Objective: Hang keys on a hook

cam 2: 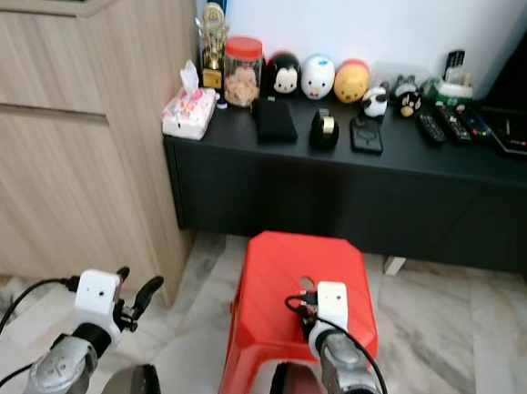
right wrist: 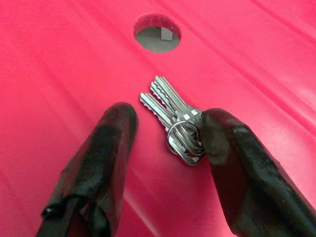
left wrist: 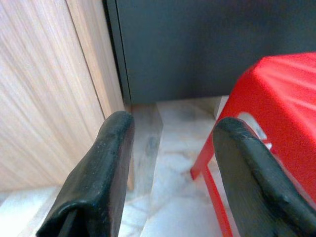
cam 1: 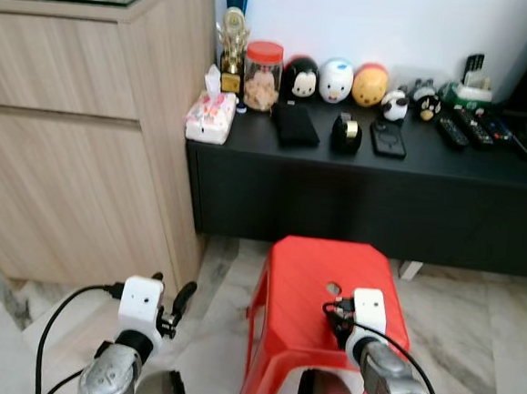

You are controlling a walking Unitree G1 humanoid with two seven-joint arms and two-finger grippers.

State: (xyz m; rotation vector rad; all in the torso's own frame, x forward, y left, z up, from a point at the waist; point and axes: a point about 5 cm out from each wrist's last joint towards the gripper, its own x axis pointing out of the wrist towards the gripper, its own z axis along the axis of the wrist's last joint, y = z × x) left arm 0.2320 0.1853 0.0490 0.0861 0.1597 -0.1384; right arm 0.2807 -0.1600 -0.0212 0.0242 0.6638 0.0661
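Red stool [right wrist: 59, 59]: keys [right wrist: 175, 118] between spread right gripper [right wrist: 165, 131] jaws.

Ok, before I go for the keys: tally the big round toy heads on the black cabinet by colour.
Black toy head: 1
White toy head: 1
Yellow toy head: 1
Total: 3

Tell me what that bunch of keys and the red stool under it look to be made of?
The bunch of silver keys looks like bare metal: bright, reflective, with cut teeth and a ring. The red stool looks like moulded plastic: uniform colour, soft sheen, rounded ribs, and a round hole in the seat.
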